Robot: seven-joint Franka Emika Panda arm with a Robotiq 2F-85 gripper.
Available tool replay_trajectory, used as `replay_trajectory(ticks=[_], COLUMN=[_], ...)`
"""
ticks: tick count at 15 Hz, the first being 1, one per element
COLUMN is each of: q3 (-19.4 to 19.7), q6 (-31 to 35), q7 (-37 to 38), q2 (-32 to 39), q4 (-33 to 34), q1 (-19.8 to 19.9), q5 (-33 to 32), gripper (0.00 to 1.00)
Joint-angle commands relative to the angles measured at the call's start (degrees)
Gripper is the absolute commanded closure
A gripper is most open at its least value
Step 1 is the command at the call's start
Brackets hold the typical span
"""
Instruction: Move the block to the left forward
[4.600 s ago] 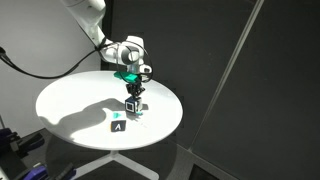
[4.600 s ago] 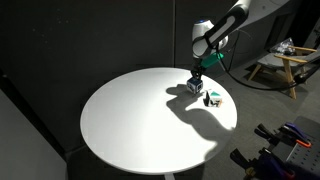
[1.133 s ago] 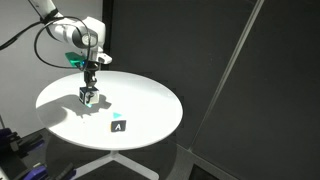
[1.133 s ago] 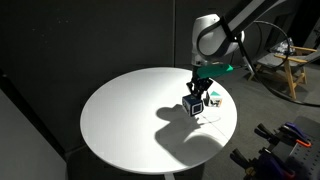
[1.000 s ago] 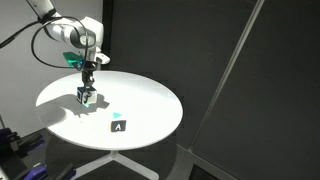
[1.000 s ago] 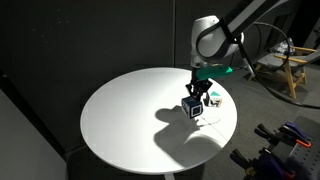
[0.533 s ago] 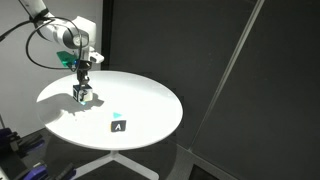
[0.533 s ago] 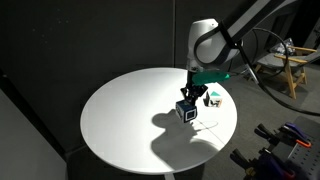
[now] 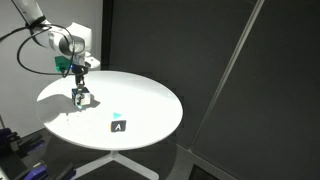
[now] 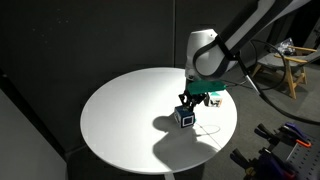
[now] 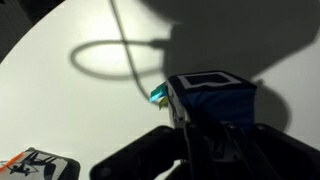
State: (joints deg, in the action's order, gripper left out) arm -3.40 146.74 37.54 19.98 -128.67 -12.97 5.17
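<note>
The block point(image 9: 82, 98) is a small cube with dark-blue and white faces and a dark square mark. It is held between the fingers of my gripper point(image 9: 80, 93) just above the round white table point(image 9: 140, 105). In an exterior view the block point(image 10: 185, 117) hangs under the gripper point(image 10: 187, 107) over the table's right half. In the wrist view the block point(image 11: 212, 95) fills the space between the jaws point(image 11: 205, 120), with a small teal bit at its edge.
A black block with a white letter "A" point(image 9: 118, 126) lies near the table's front edge; it also shows in the wrist view point(image 11: 35, 167). A small teal triangle is printed on its top face. The shadow of my arm's cable point(image 11: 125, 60) loops across the table. Dark curtains surround the table.
My gripper has carried the block further across the table, leftward in both exterior views, away from the black "A" block. It stays shut on the block.
</note>
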Motion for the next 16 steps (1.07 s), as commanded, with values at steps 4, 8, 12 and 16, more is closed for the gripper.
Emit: replay_trajectory(ticks=[4, 8, 12, 16], q3=[0.93, 0.79, 0.42, 0.06], q6=[2.24, 1.84, 1.14, -0.28], q7=[6.4, 8.09, 7.28, 3.8], q2=[2.03, 2.31, 0.82, -1.4], q4=[0.04, -0.2, -1.43, -3.14], q1=[-0.85, -0.79, -0.48, 0.11], q5=[1.02, 1.06, 0.77, -0.08], gripper=[0.97, 0.56, 0.22, 0.0])
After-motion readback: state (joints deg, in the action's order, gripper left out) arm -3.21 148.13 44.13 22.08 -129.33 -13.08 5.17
